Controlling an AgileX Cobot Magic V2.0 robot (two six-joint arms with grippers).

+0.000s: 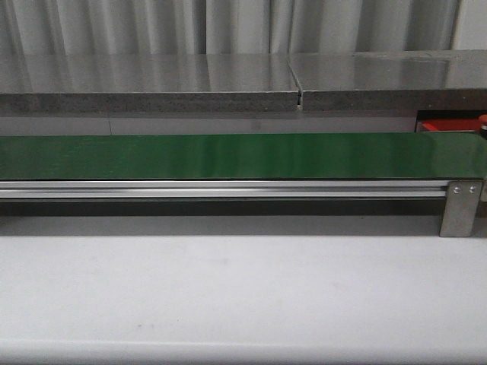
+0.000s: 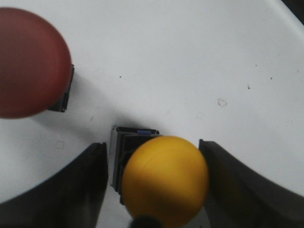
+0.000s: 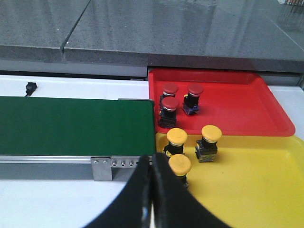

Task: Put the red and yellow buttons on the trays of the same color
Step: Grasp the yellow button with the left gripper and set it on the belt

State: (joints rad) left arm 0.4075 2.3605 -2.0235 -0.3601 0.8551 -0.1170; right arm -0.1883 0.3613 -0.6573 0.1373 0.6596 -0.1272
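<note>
White worktop carries a long green belt across the front view; red tray corner peeks at 3 o'clock behind the belt end. Right wrist view: red tray holds three red buttons, yellow tray touching it holds three yellow buttons. Right tool clenched, holding nothing. Left tool released, fingers straddling a yellow button on the worktop; a red button sits nearby, blurred.

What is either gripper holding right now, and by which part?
Left gripper straddles the yellow button at its cap; contact cannot be told. Right gripper is shut on nothing.
</note>
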